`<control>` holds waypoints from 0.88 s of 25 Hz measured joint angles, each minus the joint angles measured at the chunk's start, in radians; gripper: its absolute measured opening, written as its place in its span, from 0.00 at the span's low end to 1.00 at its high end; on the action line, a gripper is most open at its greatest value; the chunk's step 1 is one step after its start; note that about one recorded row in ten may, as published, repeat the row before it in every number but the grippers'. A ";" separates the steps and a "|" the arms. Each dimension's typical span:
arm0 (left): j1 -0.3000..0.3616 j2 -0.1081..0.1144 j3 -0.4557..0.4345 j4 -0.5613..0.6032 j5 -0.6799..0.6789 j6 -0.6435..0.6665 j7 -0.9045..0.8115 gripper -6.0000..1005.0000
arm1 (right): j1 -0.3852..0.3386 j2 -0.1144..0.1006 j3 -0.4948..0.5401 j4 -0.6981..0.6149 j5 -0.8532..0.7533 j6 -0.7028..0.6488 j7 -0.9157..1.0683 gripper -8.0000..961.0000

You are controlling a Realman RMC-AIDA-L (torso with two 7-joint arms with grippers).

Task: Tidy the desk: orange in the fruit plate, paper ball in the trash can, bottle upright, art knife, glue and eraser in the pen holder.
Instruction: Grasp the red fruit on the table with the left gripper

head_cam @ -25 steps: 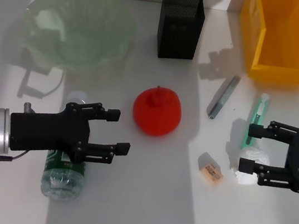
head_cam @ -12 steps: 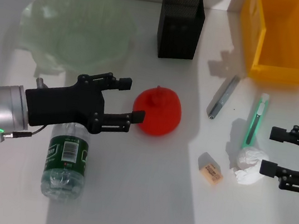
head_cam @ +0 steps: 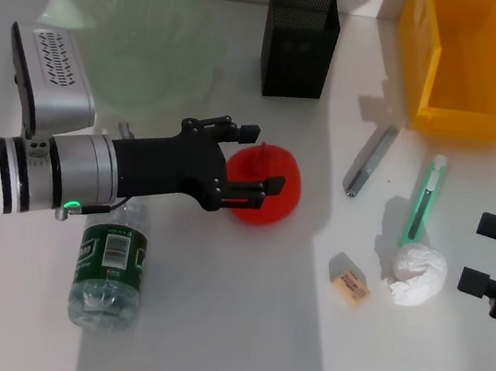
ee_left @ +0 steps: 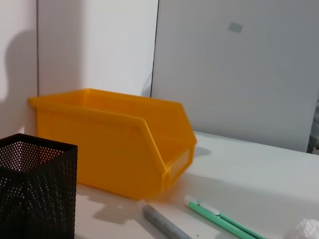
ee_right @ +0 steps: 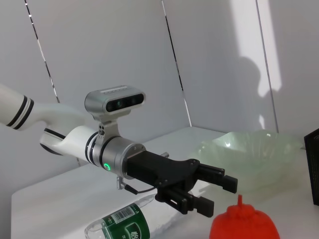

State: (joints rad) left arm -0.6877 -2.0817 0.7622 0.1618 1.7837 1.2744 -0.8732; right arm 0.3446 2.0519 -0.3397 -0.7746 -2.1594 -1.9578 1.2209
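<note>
- Left tool (head_cam: 256,162): fingers spread, nothing held; they reach over the left side of the round red-orange plastic orange (head_cam: 263,186) at frame centre, one finger over its back edge, one above its middle.
- Orange sits on the white tabletop (head_cam: 235,333), below the black mesh pen holder (head_cam: 298,39) and right of the pale green translucent fruit plate (head_cam: 134,43).
- Step in hand, as judged: grasp the orange. Centre the fingers on its widest part, push further in before pinching, squeeze gently; a round body may roll away if nudged off-centre.
- Lift clear, then carry to the upper left without clipping the plate rim.
- Green-labelled clear plastic bottle (head_cam: 110,263) lies on its side under the left arm; avoid bumping it.
- Right tool (head_cam: 492,255): spread, empty, at the right edge just beside the white crumpled paper ball (head_cam: 419,274).
</note>
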 joint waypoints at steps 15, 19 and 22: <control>-0.047 0.000 -0.011 -0.119 -0.070 -0.165 0.102 0.71 | 0.010 0.008 -0.001 0.001 0.000 0.008 0.000 0.84; -0.048 0.000 -0.021 -0.131 -0.072 -0.184 0.122 0.62 | 0.010 0.008 -0.001 0.004 0.000 0.010 0.000 0.84; -0.047 0.000 -0.030 -0.138 -0.075 -0.186 0.126 0.48 | 0.010 0.008 -0.001 0.006 0.000 0.011 0.000 0.84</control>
State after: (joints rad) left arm -0.7351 -2.0815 0.7318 0.0235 1.7089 1.0880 -0.7467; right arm 0.3543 2.0602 -0.3406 -0.7689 -2.1598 -1.9470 1.2210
